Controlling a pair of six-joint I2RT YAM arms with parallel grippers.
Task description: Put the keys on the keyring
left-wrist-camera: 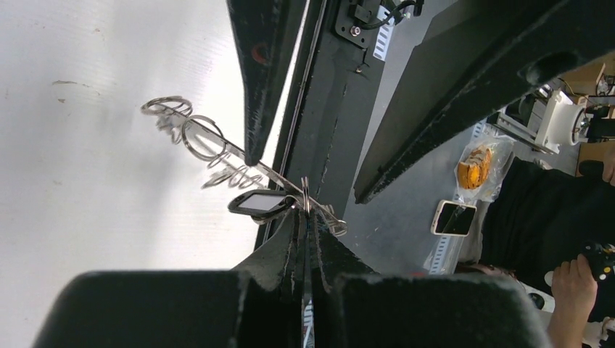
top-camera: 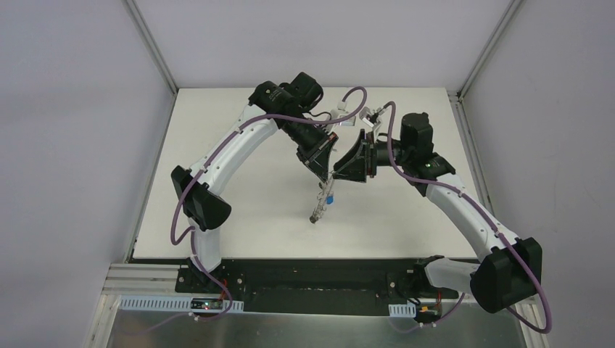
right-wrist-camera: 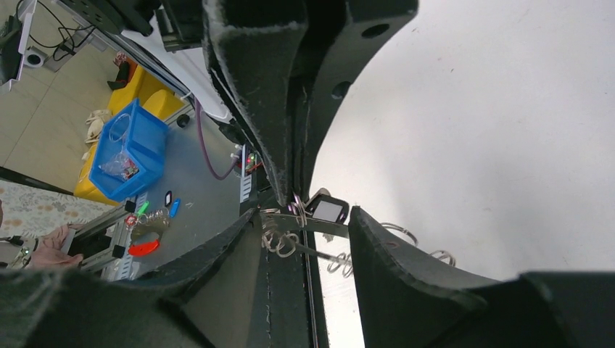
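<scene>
1. The keyring [top-camera: 319,206] hangs in the air over the middle of the table [top-camera: 239,181], between your two arms. From the top camera you see it almost edge-on, as a thin tilted sliver.
2. In the left wrist view the ring runs as a flat grey strip. The wire loops [left-wrist-camera: 167,109] are bunched on its rim at the far end, with more about halfway along.
3. A black key [left-wrist-camera: 257,204] lies against the ring just beside the spot where the ring is held. It is threaded onto a loop.
4. A blue key [top-camera: 330,196] shows in the top view, touching the ring about halfway down.
5. Your left gripper [left-wrist-camera: 308,217] is clamped tight on a small wire loop on the ring, with only the metal between its pads, and it alone carries the ring.
6. Your right gripper [right-wrist-camera: 304,232] has its jaws apart, one finger on each side of the ring, and holds nothing. One fingertip [left-wrist-camera: 254,138] sits right at the strip; the other is well clear of it.
7. Off the table's near edge you can see a blue bin [right-wrist-camera: 127,148], a phone [left-wrist-camera: 455,217] and a person's hand [left-wrist-camera: 573,290].
</scene>
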